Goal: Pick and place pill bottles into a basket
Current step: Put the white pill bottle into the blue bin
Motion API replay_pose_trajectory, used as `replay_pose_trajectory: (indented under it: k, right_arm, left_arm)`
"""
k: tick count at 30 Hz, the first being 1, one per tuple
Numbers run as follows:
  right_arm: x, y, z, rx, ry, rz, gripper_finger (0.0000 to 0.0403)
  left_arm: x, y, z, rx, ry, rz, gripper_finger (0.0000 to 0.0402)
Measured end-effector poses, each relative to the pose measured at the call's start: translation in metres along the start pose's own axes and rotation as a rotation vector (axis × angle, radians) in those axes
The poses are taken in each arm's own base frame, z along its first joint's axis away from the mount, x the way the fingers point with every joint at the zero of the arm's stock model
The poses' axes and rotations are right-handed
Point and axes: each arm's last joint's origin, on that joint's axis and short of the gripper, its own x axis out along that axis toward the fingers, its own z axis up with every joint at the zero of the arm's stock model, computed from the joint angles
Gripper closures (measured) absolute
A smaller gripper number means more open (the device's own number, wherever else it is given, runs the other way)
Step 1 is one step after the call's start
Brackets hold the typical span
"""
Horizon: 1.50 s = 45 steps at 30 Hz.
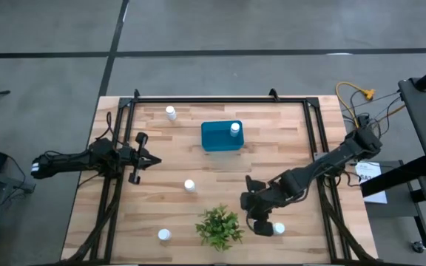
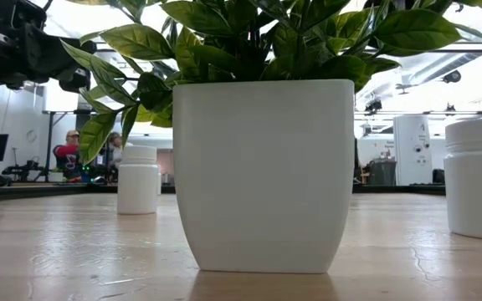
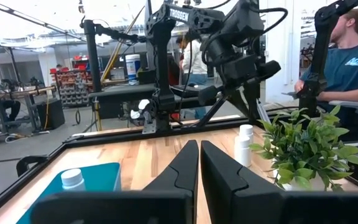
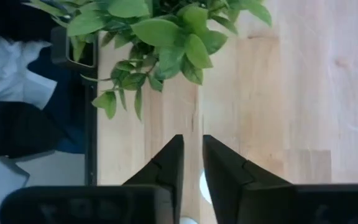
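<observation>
While one pill bottle (image 1: 234, 129) is sitting inside the teal basket (image 1: 217, 137) at the table's (image 1: 287, 140) far middle, loose bottles are standing at the far left (image 1: 171, 112), centre (image 1: 189, 185) and near edge (image 1: 164, 235). Right gripper (image 1: 263, 226) is hovering over another bottle (image 1: 278, 228) beside the plant (image 1: 219, 226), fingers (image 4: 229, 171) standing slightly apart, gripping nothing. Left gripper (image 1: 152, 159) is waiting at the left side, fingers (image 3: 182, 168) pressed together, empty.

A light wooden tabletop (image 1: 287, 148) carries the teal basket (image 1: 219, 139) near the middle of its far edge. Four pill bottles stand loose on it — one (image 1: 171, 112) by the far left corner, one (image 1: 189, 185) mid-table, one (image 1: 164, 235) at the near edge, one (image 1: 278, 228) toward the near right corner. A potted plant (image 1: 219, 226) sits mid near edge.
</observation>
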Motion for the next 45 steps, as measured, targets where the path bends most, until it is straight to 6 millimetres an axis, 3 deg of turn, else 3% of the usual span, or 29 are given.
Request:
replay_pose_trajectory:
  k: [12, 21, 32, 45]
  right_arm:
    - [-0.005, 0.006, -0.002, 0.107, 0.009, 0.002, 0.0259]
    - [-0.009, -0.004, -0.016, 0.212, 0.122, -0.135, 0.0185]
    - [-0.025, 0.002, -0.008, 0.269, 0.092, -0.156, 0.0101]
    - [-0.037, 0.011, -0.001, 0.290, 0.050, -0.144, 0.0055]
  left_arm:
    - [0.000, 0.000, 0.001, 0.002, -0.009, 0.001, 0.0400]
    - [0.000, 0.000, 0.001, 0.002, -0.008, 0.000, 0.0400]
    - [0.000, 0.000, 0.001, 0.002, -0.008, 0.000, 0.0400]
    - [0.000, 0.000, 0.001, 0.002, -0.008, 0.001, 0.0400]
